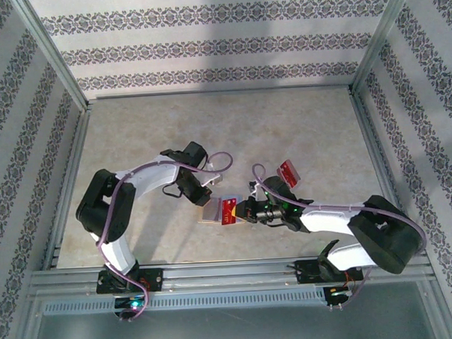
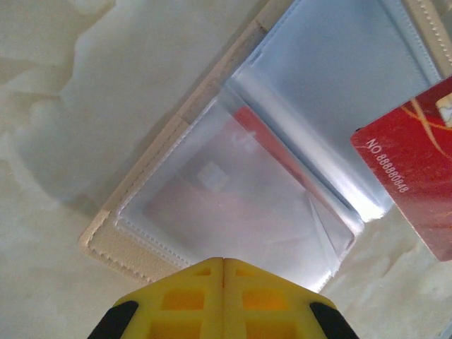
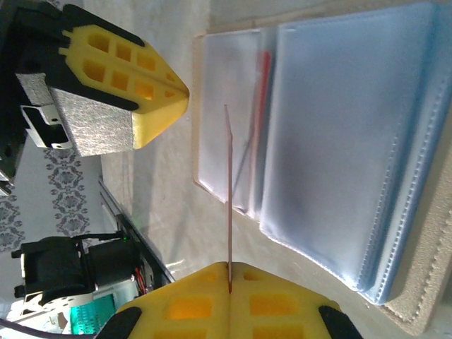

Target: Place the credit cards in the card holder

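Holder (image 2: 134, 247): open, tan rim, clear pockets; tucked card (image 2: 248, 126) showing red;
Held card (image 2: 417, 162): red, white digits, right edge;
Right gripper (image 3: 229, 279): pinching held card;
Left gripper (image 2: 223, 265): closed, empty

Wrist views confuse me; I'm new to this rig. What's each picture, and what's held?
The top picture looks down on the left arm and right arm, bolted at the table's near edge. The other two come from wrist cameras; the yellow blocks at the bottom are the fingers. The holder lies open on the table. The right gripper is shut on the held card, red, edge-on in its own view. The left gripper is shut, empty, at the holder's edge. A pocketed card is inside; a loose card lies beyond the right arm.
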### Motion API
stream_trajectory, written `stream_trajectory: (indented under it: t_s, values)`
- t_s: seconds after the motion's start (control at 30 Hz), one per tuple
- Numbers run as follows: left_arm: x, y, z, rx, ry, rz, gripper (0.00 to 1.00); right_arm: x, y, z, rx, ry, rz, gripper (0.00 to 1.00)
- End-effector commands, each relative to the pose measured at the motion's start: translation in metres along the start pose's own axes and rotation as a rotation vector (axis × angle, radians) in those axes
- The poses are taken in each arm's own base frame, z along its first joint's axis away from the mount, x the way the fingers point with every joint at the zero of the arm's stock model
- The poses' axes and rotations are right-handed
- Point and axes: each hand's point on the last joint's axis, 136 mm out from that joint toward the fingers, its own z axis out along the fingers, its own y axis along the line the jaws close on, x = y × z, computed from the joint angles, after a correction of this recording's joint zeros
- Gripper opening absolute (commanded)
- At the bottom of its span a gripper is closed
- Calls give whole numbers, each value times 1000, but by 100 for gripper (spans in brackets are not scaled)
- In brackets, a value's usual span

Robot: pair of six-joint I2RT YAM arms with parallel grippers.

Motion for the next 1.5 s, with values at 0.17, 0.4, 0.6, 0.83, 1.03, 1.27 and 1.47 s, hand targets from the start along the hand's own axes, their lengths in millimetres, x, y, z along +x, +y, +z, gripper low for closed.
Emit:
stream_trajectory:
  t_s: [0.17, 0.4, 0.6, 0.83, 1.03, 1.27, 1.47]
  values:
    - [4, 2, 2, -30, 59, 20, 0, 3, 7, 11, -39, 37, -6, 0]
    - [11, 5, 10, -37, 69, 21, 0, 7, 4, 19, -39, 63, 4, 0]
    - [14, 6, 13, -36, 77, 14, 0, 9, 5, 19, -46, 69, 3, 0]
    - [18, 10, 19, -46, 93, 18, 0, 12, 7, 18, -53, 71, -3, 0]
    - [19, 13, 22, -47, 121, 10, 0, 14, 2, 20, -44, 76, 8, 0]
    - [20, 13, 20, -54, 115, 16, 0, 11, 1, 23, -41, 73, 11, 0]
    - [21, 13, 19, -63, 112, 22, 0, 11, -6, 25, -35, 71, 39, 0]
